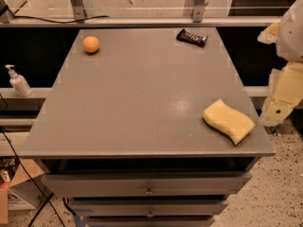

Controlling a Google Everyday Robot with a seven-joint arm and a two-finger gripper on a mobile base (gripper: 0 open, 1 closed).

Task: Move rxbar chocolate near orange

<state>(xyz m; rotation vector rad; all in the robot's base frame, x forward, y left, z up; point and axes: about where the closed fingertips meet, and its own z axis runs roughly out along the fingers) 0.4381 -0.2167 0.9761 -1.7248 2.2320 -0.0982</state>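
Camera view: rxbar chocolate lies at the worktop's far right, orange at far left, well apart. A yellow sponge sits at the near right corner. The gripper hangs beyond the right edge; I cannot tell its state.

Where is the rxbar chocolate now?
The rxbar chocolate lies at the far right corner of the table, across from the orange; the gripper hangs beside the right edge.
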